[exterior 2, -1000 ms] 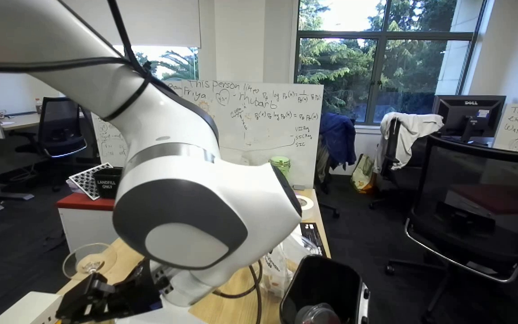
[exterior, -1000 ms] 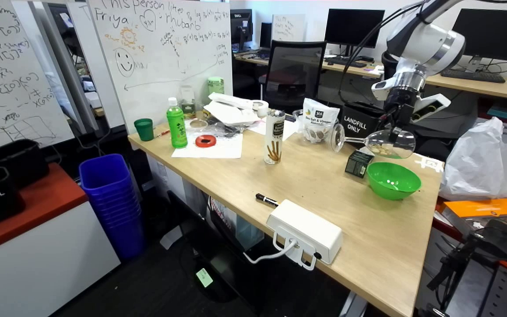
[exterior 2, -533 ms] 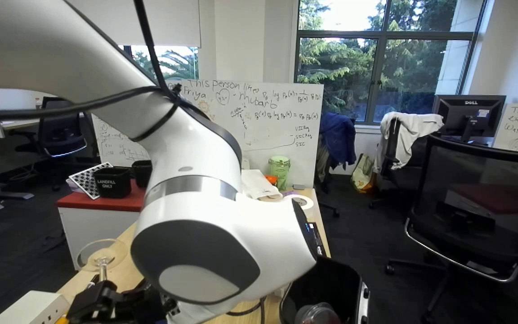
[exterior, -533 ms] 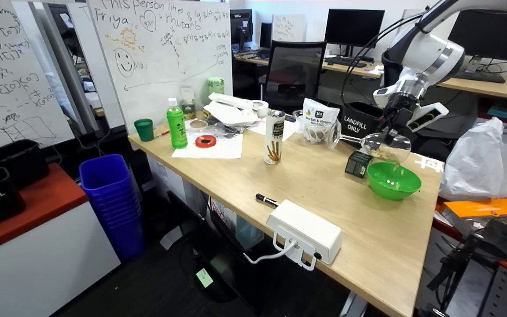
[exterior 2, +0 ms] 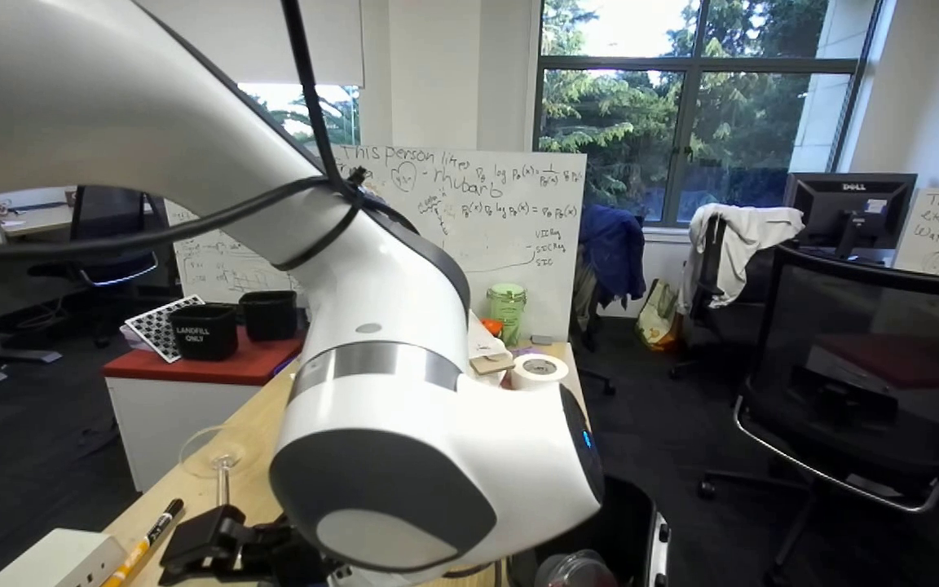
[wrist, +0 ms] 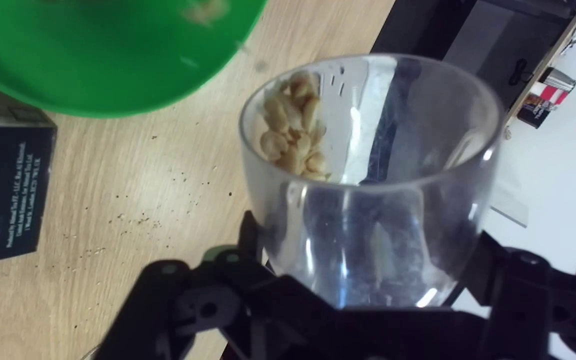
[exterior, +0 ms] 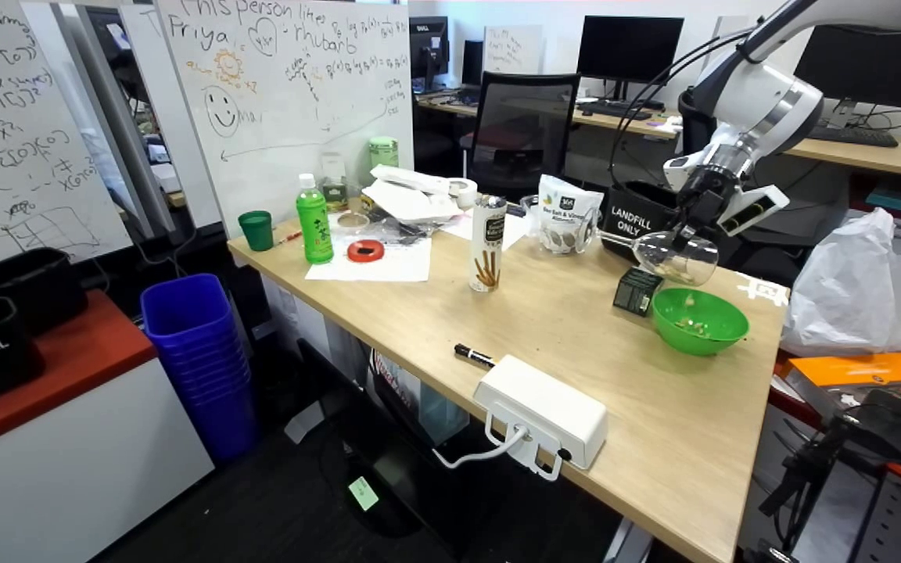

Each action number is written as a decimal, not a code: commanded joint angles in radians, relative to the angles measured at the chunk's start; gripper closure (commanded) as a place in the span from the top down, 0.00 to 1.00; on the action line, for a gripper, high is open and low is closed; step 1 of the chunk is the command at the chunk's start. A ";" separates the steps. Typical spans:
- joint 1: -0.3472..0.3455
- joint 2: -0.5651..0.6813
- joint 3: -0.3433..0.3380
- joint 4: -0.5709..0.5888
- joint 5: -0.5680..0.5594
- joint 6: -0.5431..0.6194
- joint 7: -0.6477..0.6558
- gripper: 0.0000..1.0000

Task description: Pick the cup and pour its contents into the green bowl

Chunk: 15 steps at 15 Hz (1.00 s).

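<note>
Pieces (wrist: 293,125) split between the cup (wrist: 373,215) our gripper (wrist: 367,242) clasps and the green bowl (exterior: 697,344) beneath it: we look mid-pour, should tip further!

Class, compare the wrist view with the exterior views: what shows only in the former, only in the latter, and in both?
Wrist only: a look into the wine glass, and crumbs beside the dark printed box.
Exterior only: the stem, the white power-socket box and, in an exterior view, the green drink bottle.
Shared: the wine glass between the jaws, the nuts inside it, the green bowl and the dark printed box.
</note>
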 commanded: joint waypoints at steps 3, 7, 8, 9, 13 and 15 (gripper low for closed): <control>-0.016 0.023 -0.014 0.031 0.038 -0.050 -0.025 0.64; -0.034 0.035 -0.017 0.047 0.060 -0.079 -0.037 0.64; -0.039 0.039 -0.019 0.052 0.066 -0.089 -0.044 0.64; -0.044 0.042 -0.022 0.056 0.073 -0.098 -0.050 0.64; -0.037 0.035 -0.035 0.049 0.069 -0.088 -0.047 0.64; -0.004 0.010 -0.048 0.021 0.040 -0.028 -0.037 0.64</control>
